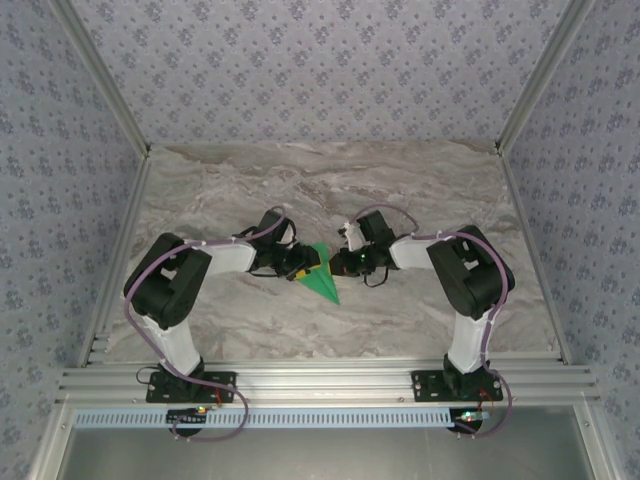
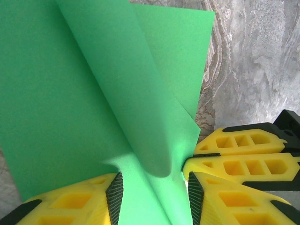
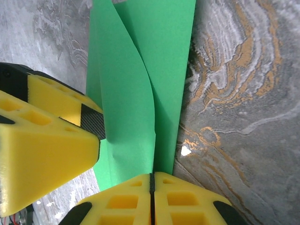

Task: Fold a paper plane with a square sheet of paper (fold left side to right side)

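Observation:
The bright green sheet of paper point(image 1: 322, 277), folded into a pointed paper plane shape, lies on the marble table between both grippers, its tip toward the near edge. My left gripper point(image 1: 298, 266) stands open astride it. In the left wrist view its dark pads point(image 2: 115, 191) sit either side of the paper point(image 2: 70, 103), where a flap curls upward. My right gripper point(image 3: 151, 180) is shut, and the raised flap's edge point(image 3: 136, 103) runs into the seam between its pads. In the top view the right gripper point(image 1: 345, 264) meets the paper from the right.
The marble tabletop point(image 1: 330, 190) is walled by patterned panels at the back and sides, with aluminium rails along the near edge point(image 1: 320, 380). The right gripper's yellow fingers point(image 2: 243, 154) sit close beside the left gripper's right finger.

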